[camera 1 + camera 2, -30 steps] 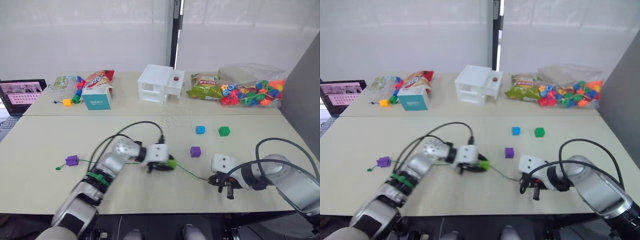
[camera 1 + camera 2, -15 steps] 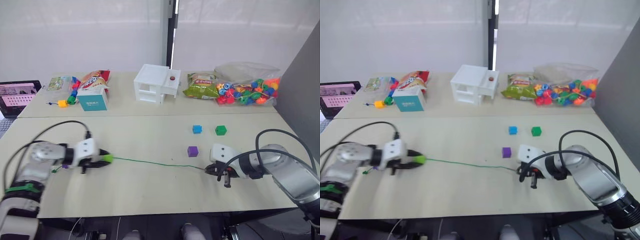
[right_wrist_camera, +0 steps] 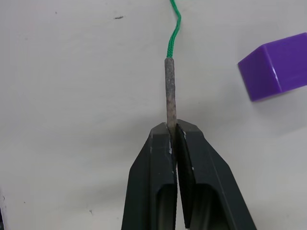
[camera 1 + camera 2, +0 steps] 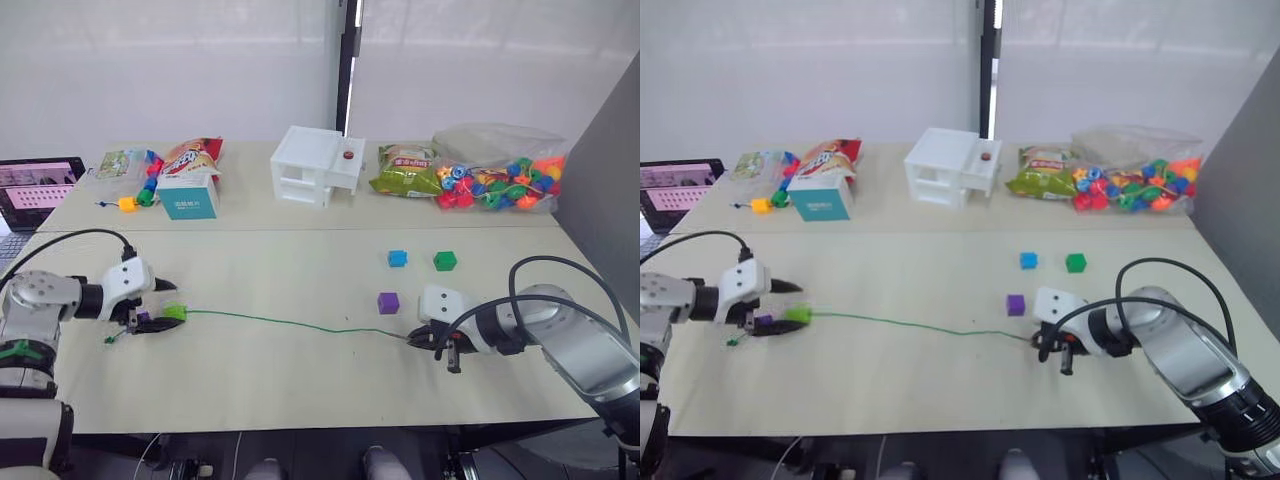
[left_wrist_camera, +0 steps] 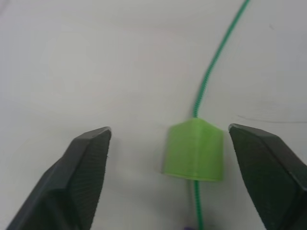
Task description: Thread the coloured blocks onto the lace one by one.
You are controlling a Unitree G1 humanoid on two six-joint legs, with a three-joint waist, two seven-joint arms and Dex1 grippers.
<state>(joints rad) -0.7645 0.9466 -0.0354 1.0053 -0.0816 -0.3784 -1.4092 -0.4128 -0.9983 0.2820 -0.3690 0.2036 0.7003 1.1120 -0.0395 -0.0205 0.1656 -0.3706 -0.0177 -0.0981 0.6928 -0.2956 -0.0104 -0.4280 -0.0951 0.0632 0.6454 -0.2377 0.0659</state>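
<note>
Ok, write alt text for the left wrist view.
A light green block sits threaded on the green lace, lying on the pale table between the two open black fingers of the left gripper, touching neither.

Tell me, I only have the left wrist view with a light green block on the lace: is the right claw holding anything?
Observer: Yes, the right claw is shut on the lace's dark tip.
Operator: Which blocks are still loose?
Observer: A purple block, a blue block and a dark green block lie on the table, off the lace.
Operator: Is anything else threaded?
Observer: Another purple block sits at the lace's far end, just behind the light green block that lies between the open left claw's fingers.
</note>
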